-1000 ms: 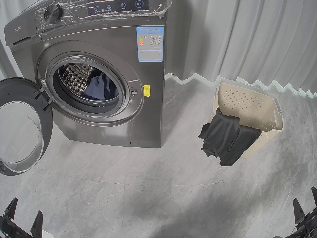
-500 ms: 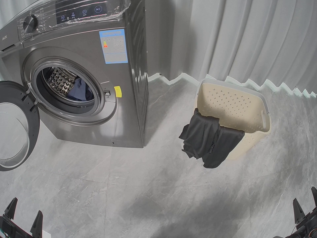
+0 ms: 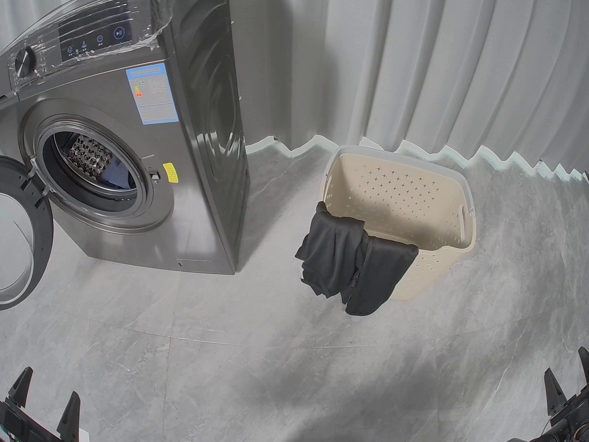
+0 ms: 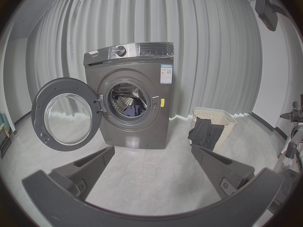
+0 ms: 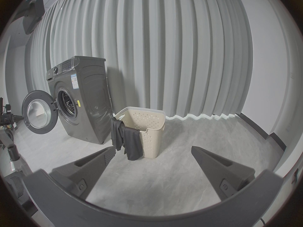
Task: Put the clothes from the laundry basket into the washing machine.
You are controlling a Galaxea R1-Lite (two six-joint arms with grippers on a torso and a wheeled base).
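While the right claw [image 3: 565,363] gapes, clothes [image 3: 353,259] hang well apart.

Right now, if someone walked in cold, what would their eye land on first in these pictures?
The grey washing machine on the left stands with its round door swung wide open and a dark blue garment lying in the drum. To its right, on the floor before the curtain, a cream laundry basket has black clothes draped over its near rim, hanging down the outside.
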